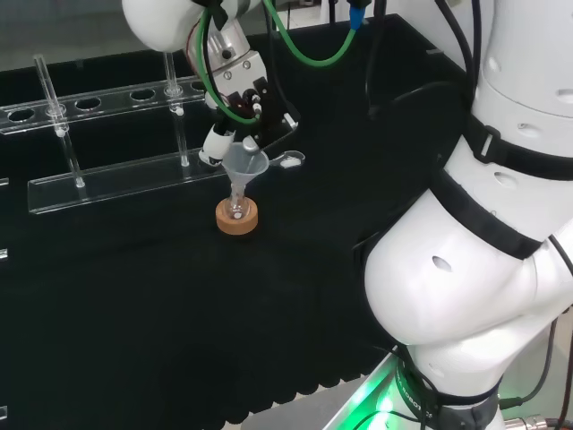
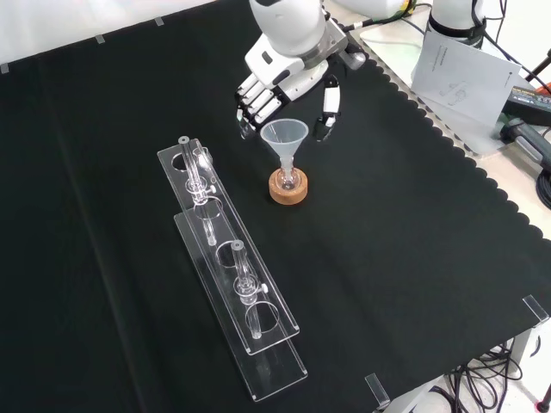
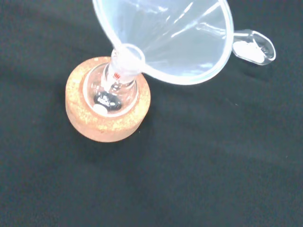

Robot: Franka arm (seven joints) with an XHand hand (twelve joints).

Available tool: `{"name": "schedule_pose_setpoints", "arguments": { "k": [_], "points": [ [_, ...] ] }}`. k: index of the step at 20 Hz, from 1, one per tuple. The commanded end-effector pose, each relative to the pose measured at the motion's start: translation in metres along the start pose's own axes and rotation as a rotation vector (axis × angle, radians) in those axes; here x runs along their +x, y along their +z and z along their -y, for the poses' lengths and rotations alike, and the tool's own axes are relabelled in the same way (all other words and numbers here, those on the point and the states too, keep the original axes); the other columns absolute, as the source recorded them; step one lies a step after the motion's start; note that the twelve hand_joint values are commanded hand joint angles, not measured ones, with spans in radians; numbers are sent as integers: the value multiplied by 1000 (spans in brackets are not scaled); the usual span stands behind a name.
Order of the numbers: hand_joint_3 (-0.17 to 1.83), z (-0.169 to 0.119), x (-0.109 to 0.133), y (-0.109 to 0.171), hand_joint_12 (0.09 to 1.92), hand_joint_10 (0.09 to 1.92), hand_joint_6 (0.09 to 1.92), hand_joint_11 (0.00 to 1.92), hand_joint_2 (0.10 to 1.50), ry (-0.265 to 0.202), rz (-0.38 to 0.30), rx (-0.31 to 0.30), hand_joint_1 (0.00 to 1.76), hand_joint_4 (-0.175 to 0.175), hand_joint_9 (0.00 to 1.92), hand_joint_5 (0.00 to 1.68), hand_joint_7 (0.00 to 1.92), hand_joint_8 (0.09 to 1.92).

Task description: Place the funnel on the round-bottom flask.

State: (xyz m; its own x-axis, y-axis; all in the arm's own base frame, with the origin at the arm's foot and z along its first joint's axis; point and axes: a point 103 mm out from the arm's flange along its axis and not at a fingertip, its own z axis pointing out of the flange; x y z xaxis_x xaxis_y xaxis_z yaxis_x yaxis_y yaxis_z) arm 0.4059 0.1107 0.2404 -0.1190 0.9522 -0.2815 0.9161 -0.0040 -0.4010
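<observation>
A small round-bottom flask [image 3: 112, 90] stands on a cork ring [image 1: 237, 217] near the middle of the black cloth. A clear plastic funnel [image 2: 284, 135] has its stem in the flask's neck and leans a little; its cone [image 3: 175, 35] is large in the wrist view, with a small clear scoop showing past the rim. The hand [image 2: 280, 82] hangs just above and behind the funnel, open. In the front view its fingers [image 2: 254, 101] are to the funnel's left and its thumb [image 2: 328, 107] to the right, both apart from the rim. In the head view a fingertip [image 1: 215, 146] is close beside the rim.
A long clear rack [image 2: 232, 275] with empty holes lies to the left of the flask in the front view and behind it in the head view [image 1: 107, 175]. Papers [image 2: 461, 69] lie past the cloth's scalloped edge.
</observation>
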Motion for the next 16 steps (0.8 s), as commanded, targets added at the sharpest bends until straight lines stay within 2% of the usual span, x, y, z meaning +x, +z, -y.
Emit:
{"name": "schedule_pose_setpoints", "arguments": {
  "k": [1, 10, 16],
  "points": [
    [326, 14, -28, -19, 1472, 781, 87, 108, 709, -8, -76, -72, 530, -44, 162, 201, 12, 589],
    [313, 22, -79, -20, 1460, 762, 87, 140, 716, 16, -152, -125, 529, -47, 252, 230, 65, 688],
    [310, 17, -112, -8, 1458, 755, 87, 154, 716, 24, -211, -138, 530, -49, 277, 241, 77, 702]
  ]
}}
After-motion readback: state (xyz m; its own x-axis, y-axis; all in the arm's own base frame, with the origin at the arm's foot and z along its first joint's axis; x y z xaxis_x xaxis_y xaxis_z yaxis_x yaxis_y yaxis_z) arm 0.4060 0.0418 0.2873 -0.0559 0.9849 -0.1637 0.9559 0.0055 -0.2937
